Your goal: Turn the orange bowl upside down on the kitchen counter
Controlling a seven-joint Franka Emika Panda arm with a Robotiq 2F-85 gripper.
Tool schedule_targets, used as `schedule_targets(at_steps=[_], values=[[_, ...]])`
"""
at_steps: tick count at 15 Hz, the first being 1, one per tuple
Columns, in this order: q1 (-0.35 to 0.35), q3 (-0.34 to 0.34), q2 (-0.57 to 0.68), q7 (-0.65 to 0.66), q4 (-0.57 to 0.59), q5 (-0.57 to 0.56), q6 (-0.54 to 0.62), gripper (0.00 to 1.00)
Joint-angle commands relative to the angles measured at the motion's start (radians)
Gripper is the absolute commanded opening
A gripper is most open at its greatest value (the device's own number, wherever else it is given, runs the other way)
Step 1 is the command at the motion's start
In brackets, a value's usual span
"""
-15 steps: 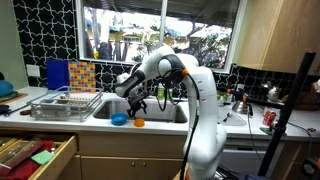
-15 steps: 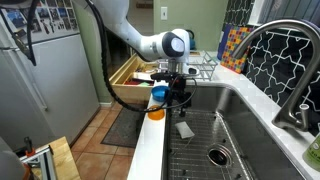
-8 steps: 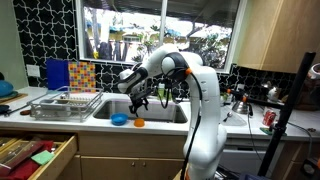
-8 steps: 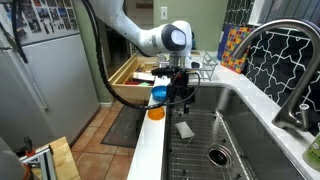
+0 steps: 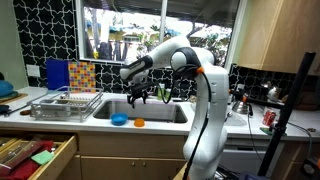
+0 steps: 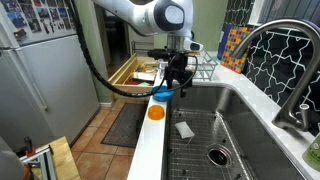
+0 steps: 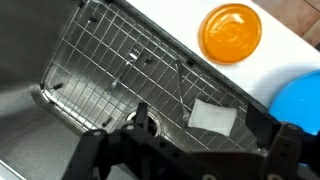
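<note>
Raised since a second ago: gripper [image 5: 138,98] is now held higher above the counter [image 7: 280,60]; both bowls are left unmoved. Fingers [image 7: 290,150] are spread, nothing pinched. One orange bowl [image 7: 231,32] is seen on the counter strip, below and well clear of the fingertips. Its outline is round, so no long axis; mouth up or down cannot be told. One blue bowl [image 7: 300,100] is set beside it, nearer the fingers. One white square scrap [image 7: 213,116] is laid on the sink grid [image 7: 100,70], under the fingers.
</note>
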Motion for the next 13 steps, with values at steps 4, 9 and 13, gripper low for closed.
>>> schedule_targets(at_steps=[4, 9, 13], values=[[0.016, 0.045, -0.185, 0.156, -0.12, 0.193, 0.068, 1.0], [0.013, 0.072, -0.209, 0.165, -0.108, 0.191, 0.097, 1.0], [0.013, 0.076, -0.218, 0.166, -0.111, 0.191, 0.099, 1.0]])
